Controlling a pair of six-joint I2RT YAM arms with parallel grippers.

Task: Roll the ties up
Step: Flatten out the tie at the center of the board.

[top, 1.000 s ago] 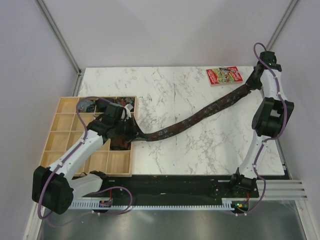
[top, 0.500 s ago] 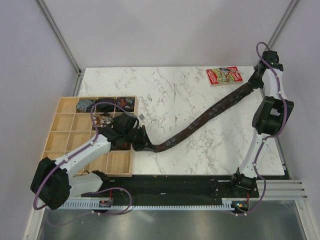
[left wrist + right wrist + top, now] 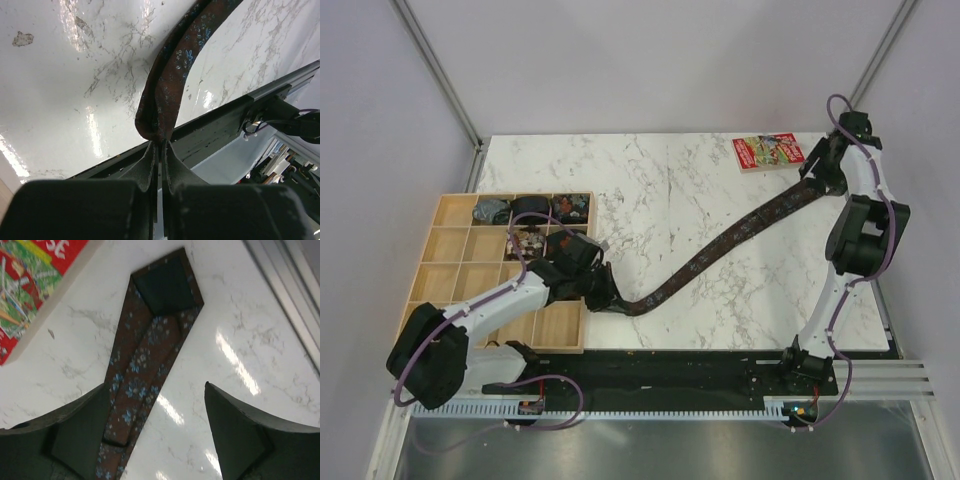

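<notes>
A long dark brown tie (image 3: 730, 240) with small blue flowers lies diagonally across the marble table (image 3: 650, 180). My left gripper (image 3: 612, 298) is shut on its folded narrow end near the front edge; the left wrist view shows the fabric (image 3: 172, 75) pinched at the fingertips of that gripper (image 3: 160, 142). The right gripper (image 3: 817, 172) hovers open over the wide end at the far right. In the right wrist view the tie's pointed end (image 3: 145, 355) lies flat, underside up, beside the left finger of the gripper (image 3: 156, 385). Several rolled ties (image 3: 530, 207) fill tray compartments.
A wooden compartment tray (image 3: 440, 270) sits at the left of the table. A red printed booklet (image 3: 768, 151) lies at the back right, close to the tie's wide end. The table's right edge and a metal rail (image 3: 295, 280) run just beyond the right gripper.
The right gripper has opened and let go of the wide end, which now rests on the table. The left gripper has drawn the narrow end away from the tray toward the front edge.
</notes>
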